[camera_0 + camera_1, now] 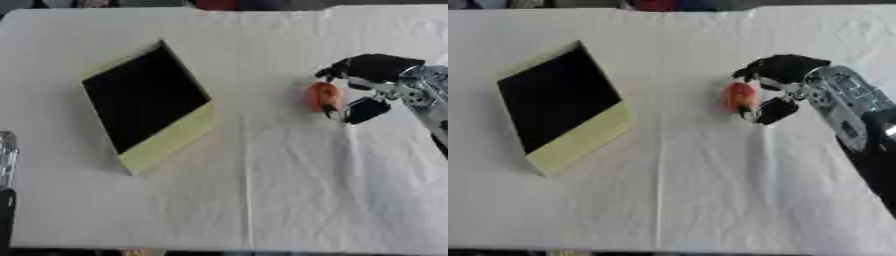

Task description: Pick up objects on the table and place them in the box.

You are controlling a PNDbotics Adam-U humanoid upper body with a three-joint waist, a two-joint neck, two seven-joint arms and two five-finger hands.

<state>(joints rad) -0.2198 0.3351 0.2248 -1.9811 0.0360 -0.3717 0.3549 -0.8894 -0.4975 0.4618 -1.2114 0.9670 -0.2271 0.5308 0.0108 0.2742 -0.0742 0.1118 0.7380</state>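
At right of centre in the frame, the right hand [776, 82] holds its fingers and thumb open around a small orange object [738, 97] on the white-clothed surface [693, 190], well apart from the open yellow box [147, 106] with its black interior at left of the frame.

**White cloth, yellow box, one orange thing**

The table [262, 200] is covered in plain white cloth, creased but without any pattern. On the left stands the box [166, 142] — pale yellow walls, its inside black. To the right lies a small orange object [738, 96], reddish toward one side. The right hand [785, 70] beside it is black, with black fingers [773, 111] — its wrist and arm behind are silver, then black. At the far edge show bits of red and blue.
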